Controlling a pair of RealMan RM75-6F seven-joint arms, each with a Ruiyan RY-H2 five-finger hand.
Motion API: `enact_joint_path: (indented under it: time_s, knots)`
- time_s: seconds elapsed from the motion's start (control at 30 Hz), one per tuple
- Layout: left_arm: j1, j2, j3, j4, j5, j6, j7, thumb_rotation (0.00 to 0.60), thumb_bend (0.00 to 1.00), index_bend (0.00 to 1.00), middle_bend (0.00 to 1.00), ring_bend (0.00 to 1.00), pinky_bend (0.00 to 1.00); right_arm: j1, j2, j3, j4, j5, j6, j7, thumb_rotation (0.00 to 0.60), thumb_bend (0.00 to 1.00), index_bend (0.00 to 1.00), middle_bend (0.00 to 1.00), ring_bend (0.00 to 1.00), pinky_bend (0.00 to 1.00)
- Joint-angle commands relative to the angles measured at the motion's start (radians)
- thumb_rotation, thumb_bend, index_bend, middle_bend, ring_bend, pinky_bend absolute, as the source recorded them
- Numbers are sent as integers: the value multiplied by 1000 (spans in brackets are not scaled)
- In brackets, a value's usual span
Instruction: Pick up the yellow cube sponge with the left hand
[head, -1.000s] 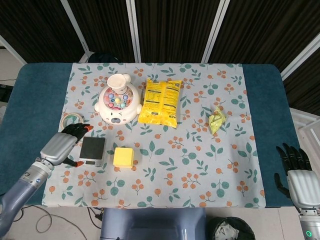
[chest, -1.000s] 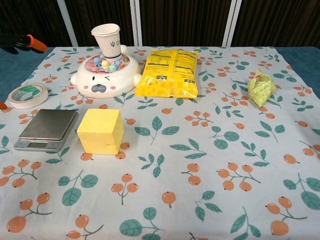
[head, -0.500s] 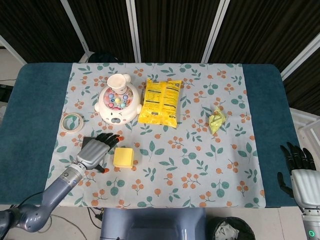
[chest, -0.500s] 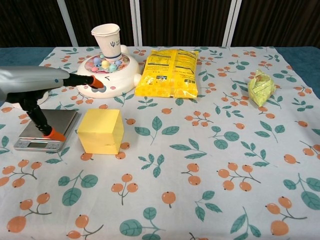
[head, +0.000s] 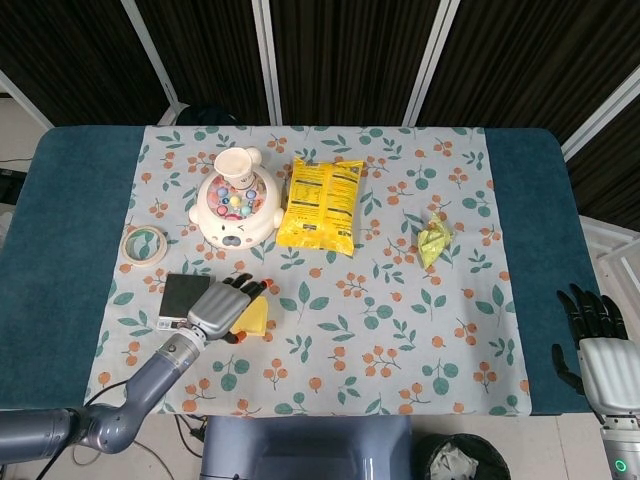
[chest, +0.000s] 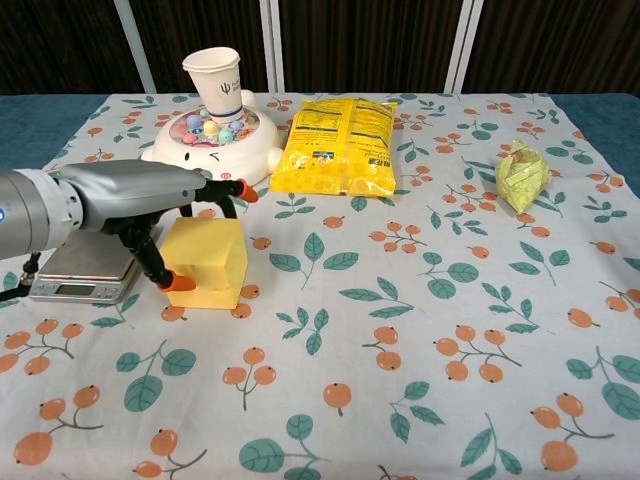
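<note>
The yellow cube sponge (chest: 208, 262) stands on the floral cloth left of centre; in the head view only its right part (head: 256, 318) shows under my hand. My left hand (chest: 150, 200) (head: 224, 306) is at its left side, fingers spread around it. The thumb tip (chest: 180, 284) is at the sponge's left front face and the other fingers reach behind its far side. It is closing on the sponge. My right hand (head: 597, 352) hangs open off the table's right edge, empty.
A small digital scale (chest: 88, 272) lies just left of the sponge. A tape roll (head: 144, 243) sits further left. Behind are a white toy with a paper cup (chest: 211, 133), a yellow snack bag (chest: 337, 146), and a green wrapped item (chest: 523, 174) at right.
My left hand has swept rightward from over the scale to the sponge, its fingers now around it. The sponge and right hand have not moved.
</note>
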Motion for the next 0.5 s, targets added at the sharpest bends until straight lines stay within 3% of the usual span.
enact_joint_path:
  time_s: [0.03, 0.27, 0.5]
  knots:
    - [-4, -22, 9, 23, 2, 35, 25, 600, 349, 104, 324, 221, 392, 0, 0, 1, 1, 1, 0, 3, 600, 560, 0, 26, 3, 11]
    - [0, -23, 3, 28, 41, 66, -10, 600, 420, 140, 376, 267, 423, -1, 0, 3, 3, 4, 3, 4, 600, 560, 0, 26, 3, 11]
    - [35, 93, -27, -45, 120, 139, -85, 600, 403, 141, 364, 264, 409, -1, -3, 1, 3, 4, 0, -2, 600, 560, 0, 26, 3, 11]
